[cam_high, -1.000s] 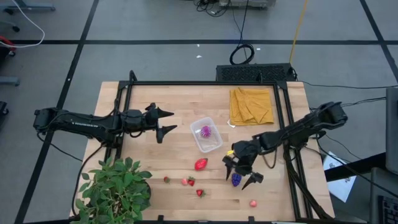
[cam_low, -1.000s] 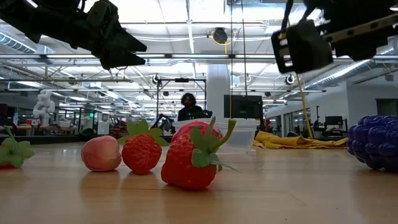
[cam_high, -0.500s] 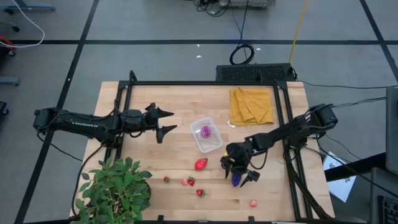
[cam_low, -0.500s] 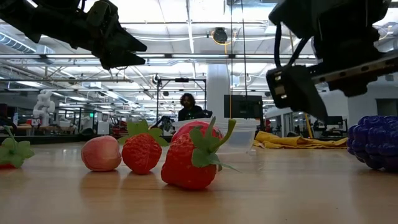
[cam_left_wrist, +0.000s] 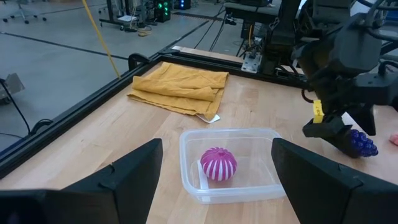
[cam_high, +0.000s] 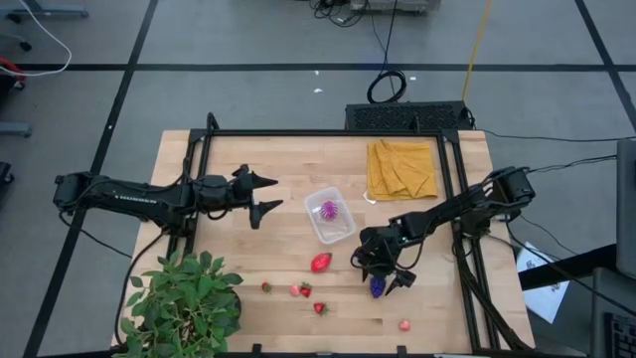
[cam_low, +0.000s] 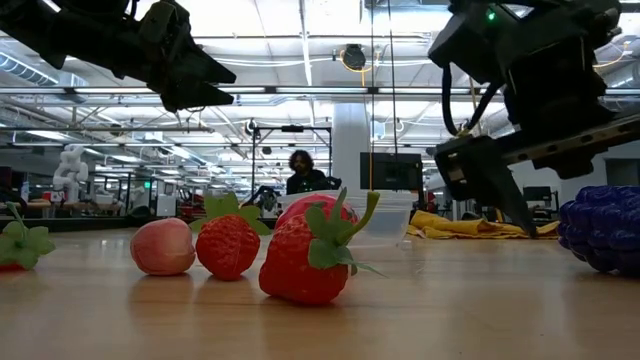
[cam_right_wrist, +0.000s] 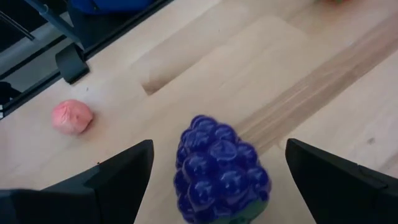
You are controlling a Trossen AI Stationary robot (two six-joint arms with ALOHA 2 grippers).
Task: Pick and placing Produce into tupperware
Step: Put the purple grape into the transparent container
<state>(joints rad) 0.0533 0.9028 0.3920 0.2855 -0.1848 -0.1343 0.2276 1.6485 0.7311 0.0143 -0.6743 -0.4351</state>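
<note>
Right gripper (cam_high: 379,277) is down low with its jaws spread wide, and the purple grape bunch (cam_right_wrist: 221,167) sits right between the two fingers, not yet pinched, resting on the wooden table (cam_high: 288,184). Just past the grapes, on the outer side of one finger, a small pink piece (cam_right_wrist: 72,117) lies on the boards by itself. From the low view the dark gripper hangs close beside the grapes (cam_low: 604,227), fingertips angled down toward the tabletop. Away from those jaws, toward the table's middle, the clear tupperware (cam_high: 330,215) stands with the spiky magenta fruit (cam_high: 329,210) already inside it. Beyond the container lies the folded mustard cloth (cam_high: 401,168). On the other side of the right gripper, along the near edge, a big strawberry (cam_high: 320,263) lies closest, then a little cluster of a pink piece and a small strawberry (cam_high: 305,289), with another strawberry (cam_high: 320,308) nearby. The left gripper (cam_high: 266,194) hovers well apart from all this, jaws released and holding nothing, pointed at the tupperware (cam_left_wrist: 229,167). A leafy potted plant (cam_high: 184,303) fills the near corner on the left arm's side.
</note>
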